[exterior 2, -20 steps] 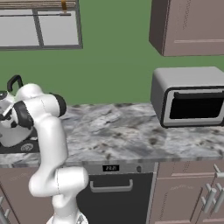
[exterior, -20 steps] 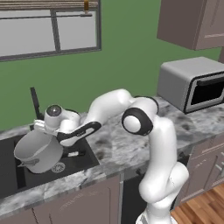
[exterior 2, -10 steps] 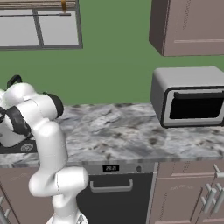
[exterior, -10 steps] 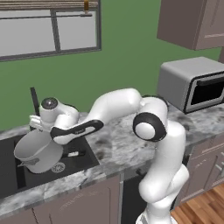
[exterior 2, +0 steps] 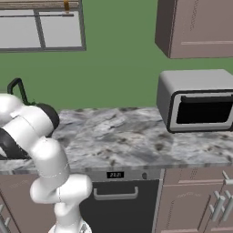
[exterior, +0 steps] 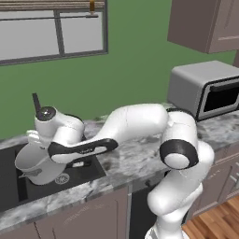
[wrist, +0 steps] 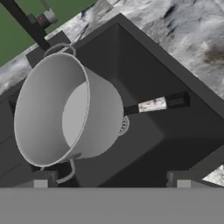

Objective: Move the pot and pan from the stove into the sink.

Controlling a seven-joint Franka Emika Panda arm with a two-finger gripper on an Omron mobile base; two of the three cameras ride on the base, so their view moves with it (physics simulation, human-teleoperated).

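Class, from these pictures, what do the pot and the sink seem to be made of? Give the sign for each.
The pot: probably brushed metal, judging by its even light-grey, matte walls and thin loop handles. The sink: dark charcoal with a flat, dull finish, perhaps composite or coated metal; the look leaves it open.

A boxy silver microwave with a dark glass door stood on the mottled grey stone counter against a green wall. Brown wooden upper cabinets hung above it; a grey-framed window sat left.
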